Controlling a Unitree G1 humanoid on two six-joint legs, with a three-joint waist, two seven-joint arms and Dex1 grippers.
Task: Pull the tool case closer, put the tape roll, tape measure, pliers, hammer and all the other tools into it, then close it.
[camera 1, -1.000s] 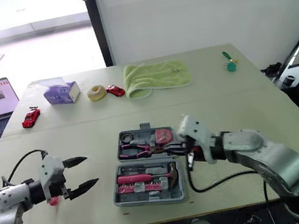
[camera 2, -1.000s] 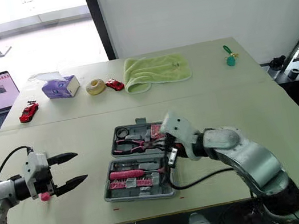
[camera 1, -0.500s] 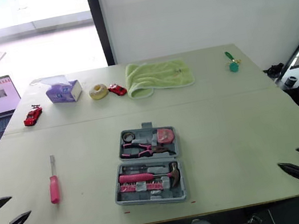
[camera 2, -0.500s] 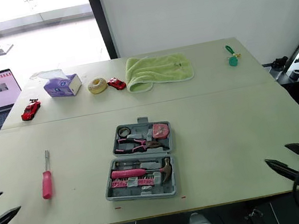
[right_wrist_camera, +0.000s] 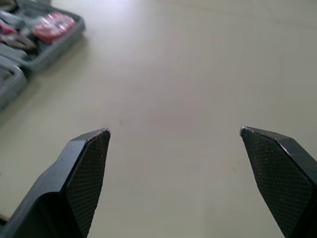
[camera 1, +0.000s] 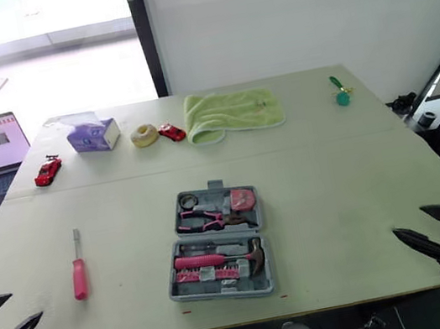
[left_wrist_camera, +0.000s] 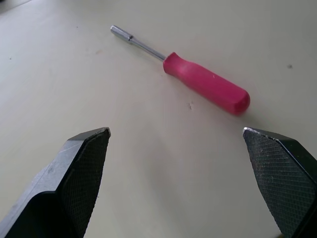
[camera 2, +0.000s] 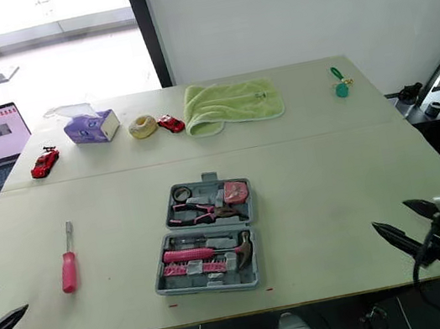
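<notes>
Left gripper [camera 1: 24,307] and right gripper [camera 1: 409,221] gape empty; closing the tool case [camera 1: 223,295] now would strand the pink screwdriver [camera 1: 78,275] at its nine o'clock.

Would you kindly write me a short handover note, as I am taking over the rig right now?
Left gripper: jaws open, empty, at the near left edge of the table, pointing toward the screwdriver.
Right gripper: jaws open, empty, at the near right edge.
Case: open, mid-table.
Done: hammer in its near half; pliers, tape measure and tape roll in the far half.
Left: put in the screwdriver, which lies left of the case, then close the case.
</notes>
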